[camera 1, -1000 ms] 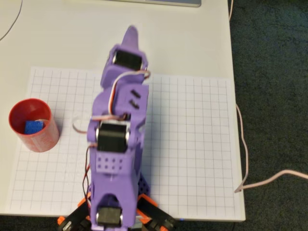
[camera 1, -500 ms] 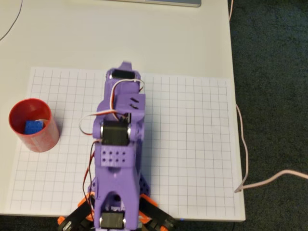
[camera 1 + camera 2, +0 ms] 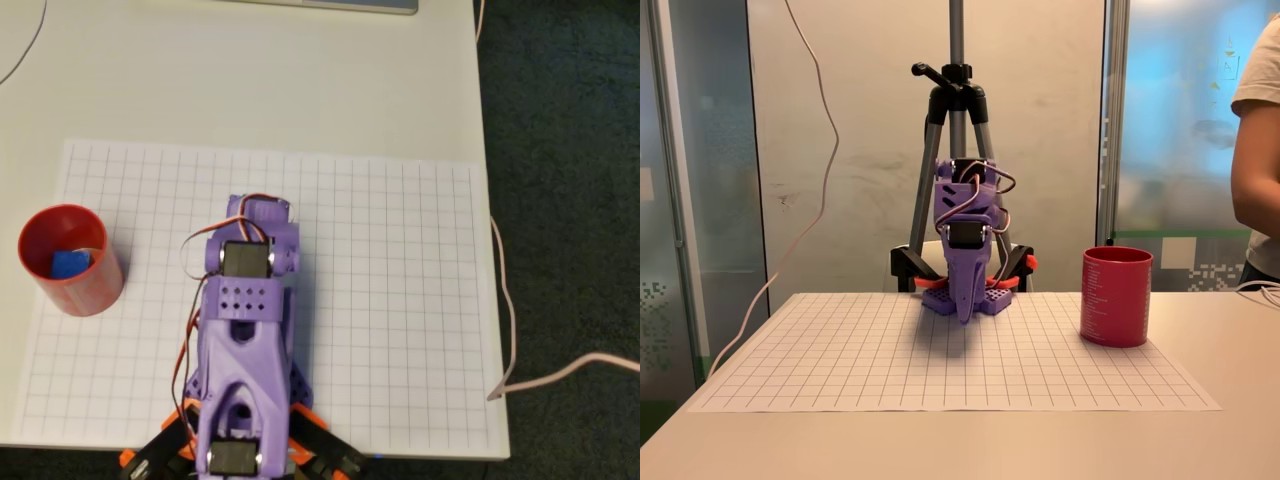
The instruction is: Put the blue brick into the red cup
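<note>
Folded back toward the base at the bottom centre of the overhead frame over the last second, the purple arm no longer reaching to the upper middle of the grid sheet as before, top end now around mid-frame. Nothing else shifted: cup and brick at the same spot at the left edge as earlier.

Stood upright on the left edge of the white grid sheet in the overhead view, the red cup, well apart from the arm. Lay inside it, on the bottom toward the lower left of the cup's opening, the blue brick. Seen from the fixed view, the same cup at right of centre, on the sheet's right part, its wall hiding the inside.

Pointed down in the fixed view, the pincer, tip just above the sheet in front of the orange and black base; looked closed and holding nothing, jaws together in one narrow tip, though hard to tell for sure from this distance.

Covered most of the pale counter, the grid sheet. Trailed down off the counter's right edge in the overhead view, a pale cable. Stood behind the arm in the fixed view, a tripod. At the right edge there, a person's arm.
</note>
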Robot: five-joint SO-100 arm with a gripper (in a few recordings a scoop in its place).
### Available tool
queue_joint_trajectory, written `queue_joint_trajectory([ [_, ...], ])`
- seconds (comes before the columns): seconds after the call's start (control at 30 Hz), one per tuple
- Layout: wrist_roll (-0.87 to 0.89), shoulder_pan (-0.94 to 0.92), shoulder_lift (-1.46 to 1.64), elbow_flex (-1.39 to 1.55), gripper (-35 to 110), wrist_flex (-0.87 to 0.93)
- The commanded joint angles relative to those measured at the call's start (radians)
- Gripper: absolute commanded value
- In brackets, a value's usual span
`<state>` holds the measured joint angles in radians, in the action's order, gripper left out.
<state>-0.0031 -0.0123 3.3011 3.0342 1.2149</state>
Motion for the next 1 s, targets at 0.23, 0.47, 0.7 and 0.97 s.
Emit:
queue_joint_trajectory([
  [0.23, 0.028, -0.015, 0.003, -0.009, 0, -0.008],
  [0.47, 0.029, -0.015, 0.002, -0.009, 0, -0.008],
  [0.7, 0.029, -0.015, 0.002, -0.009, 0, -0.008],
  [0.97, 0.029, -0.015, 0.002, -0.009, 0, -0.008],
])
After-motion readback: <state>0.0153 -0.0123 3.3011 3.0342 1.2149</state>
